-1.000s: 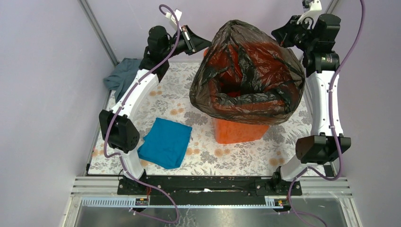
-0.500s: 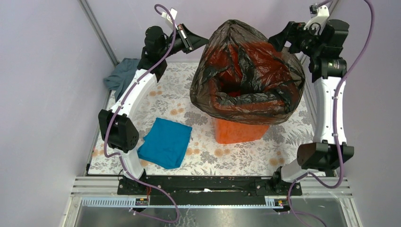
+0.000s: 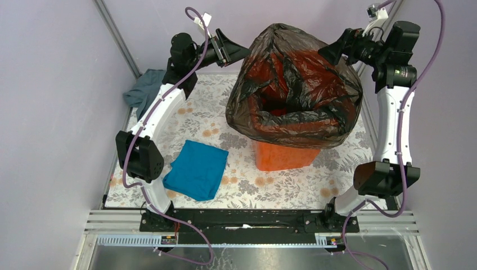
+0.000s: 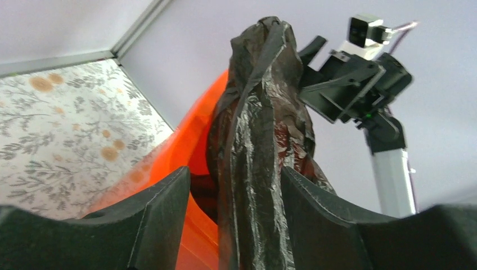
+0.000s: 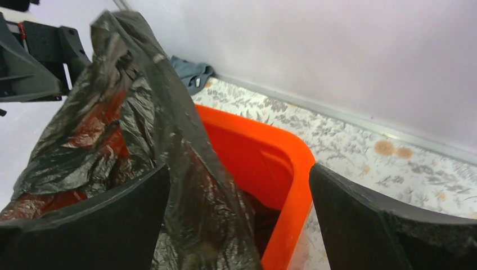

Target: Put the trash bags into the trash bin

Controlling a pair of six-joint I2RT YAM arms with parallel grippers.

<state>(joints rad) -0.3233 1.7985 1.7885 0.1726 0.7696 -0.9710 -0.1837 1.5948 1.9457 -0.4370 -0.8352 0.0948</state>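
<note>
- Left gripper [image 4: 233,175] is released — jaws parted, with a tall fold of the trash bag [image 4: 256,129] standing between them, not pinched.
- Right gripper [image 5: 236,169] gapes wide and holds nothing; the bag lies just beside one finger.
- The bag drapes over the trash bin [image 3: 284,157], right of centre, and peaks high at the far side.
- Step, as I judge it: seating the bag. The next move likely calls for pressing that peak down inside — gently, so the bin stays put.

Lab cell: plain walls [image 3: 50,84], aluminium rails [image 3: 112,222]

Table [image 3: 281,185]: bin [image 3: 284,156], blue cloth [image 3: 197,169], grey cloth [image 3: 145,90]
</note>
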